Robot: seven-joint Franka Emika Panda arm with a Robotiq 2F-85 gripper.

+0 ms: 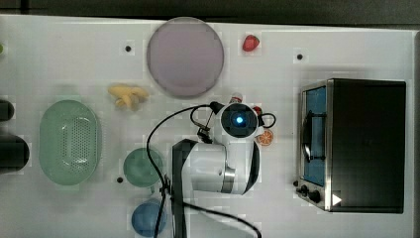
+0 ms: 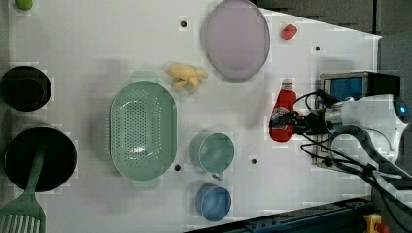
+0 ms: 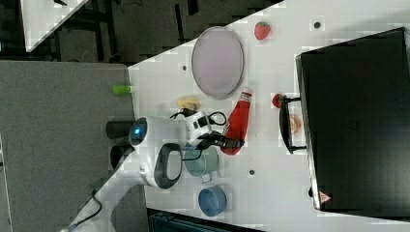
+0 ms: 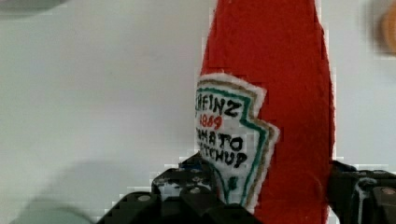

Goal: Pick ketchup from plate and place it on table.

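The ketchup [image 2: 283, 109], a slim red bottle with a whitish cap, is over the white table [image 1: 74, 59], well off the grey-lilac plate [image 1: 184, 57]. In the top view the arm hides most of the bottle and its cap [image 1: 236, 97] pokes out. My gripper [image 2: 284, 125] holds the bottle's lower body, one finger against each side. The wrist view shows the labelled ketchup [image 4: 280, 70] between the dark fingers [image 4: 187, 191]. In the right view the ketchup [image 3: 237, 121] lies between the plate [image 3: 217, 62] and a black oven. The bottle is lifted off the table.
A black toaster oven [image 1: 356, 144] stands at the top view's right, with an orange slice [image 1: 265, 137] just beside the arm. A strawberry [image 1: 250, 42], a banana bunch [image 1: 128, 95], a green basket [image 1: 69, 141], a green cup [image 1: 142, 167] and a blue cup [image 1: 147, 217] lie around.
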